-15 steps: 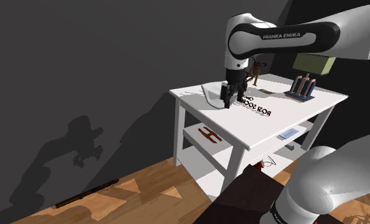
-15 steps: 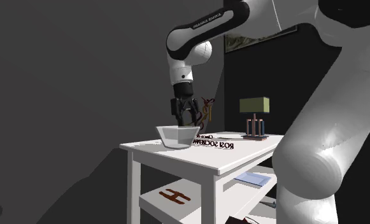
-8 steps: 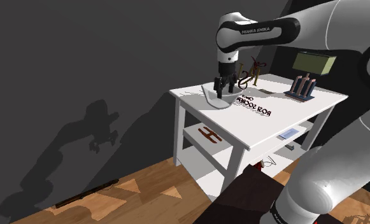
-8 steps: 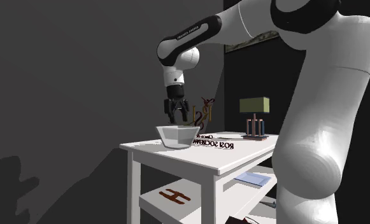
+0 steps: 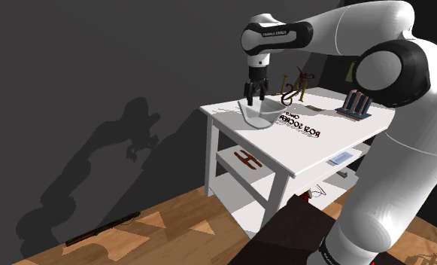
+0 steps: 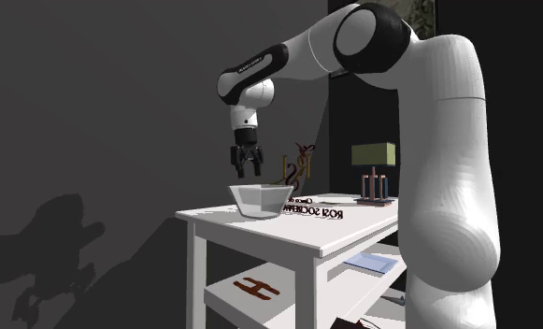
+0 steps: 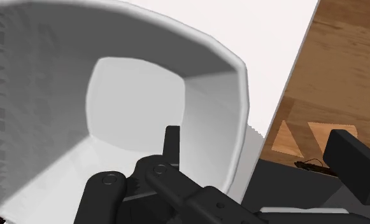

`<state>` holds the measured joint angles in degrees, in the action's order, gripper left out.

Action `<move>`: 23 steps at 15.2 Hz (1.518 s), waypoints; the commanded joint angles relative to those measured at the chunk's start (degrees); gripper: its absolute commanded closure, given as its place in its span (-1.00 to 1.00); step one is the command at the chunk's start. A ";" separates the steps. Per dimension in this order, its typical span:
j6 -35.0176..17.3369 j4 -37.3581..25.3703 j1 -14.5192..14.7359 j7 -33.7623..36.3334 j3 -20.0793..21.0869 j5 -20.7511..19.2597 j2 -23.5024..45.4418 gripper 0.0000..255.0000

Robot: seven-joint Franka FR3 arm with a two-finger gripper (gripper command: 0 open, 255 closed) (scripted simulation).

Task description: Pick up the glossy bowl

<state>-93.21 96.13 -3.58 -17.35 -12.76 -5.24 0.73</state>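
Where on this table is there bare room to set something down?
Free: the strip of table top between the dark lettering and the edge nearest the stand. Crowded: the far side, holding the bowl under the open gripper, an ornament and the lamp.

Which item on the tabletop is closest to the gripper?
The white bowl: the open gripper hangs just above it, while the dark lettering and the green-shaded lamp stand farther off.

We arch our white arm [image 5: 344, 30] high, with the forearm stretched toward the shoulder view's left and the wrist turned straight down. Our black gripper [image 6: 248, 172] points downward, its fingers [image 7: 350, 160] spread apart and clasping nothing.
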 commanded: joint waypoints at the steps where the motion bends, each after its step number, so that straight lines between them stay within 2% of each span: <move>1: -1.26 0.21 -0.16 -0.43 -0.15 0.23 0.95 -1.00; 6: -5.14 4.29 -0.17 -0.09 -0.15 0.14 0.76 -1.00; 9: -5.58 4.73 -0.17 -0.06 -0.15 0.14 0.75 -1.00; 10: -5.58 4.76 -0.15 -0.03 -0.14 0.14 0.74 1.00; 19: -5.58 4.73 -0.17 -0.06 -0.15 0.14 0.75 1.00; 23: -2.49 1.54 -0.16 -0.32 -0.14 0.20 0.85 1.00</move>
<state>-96.45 98.43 -3.77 -17.65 -12.94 -5.07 1.57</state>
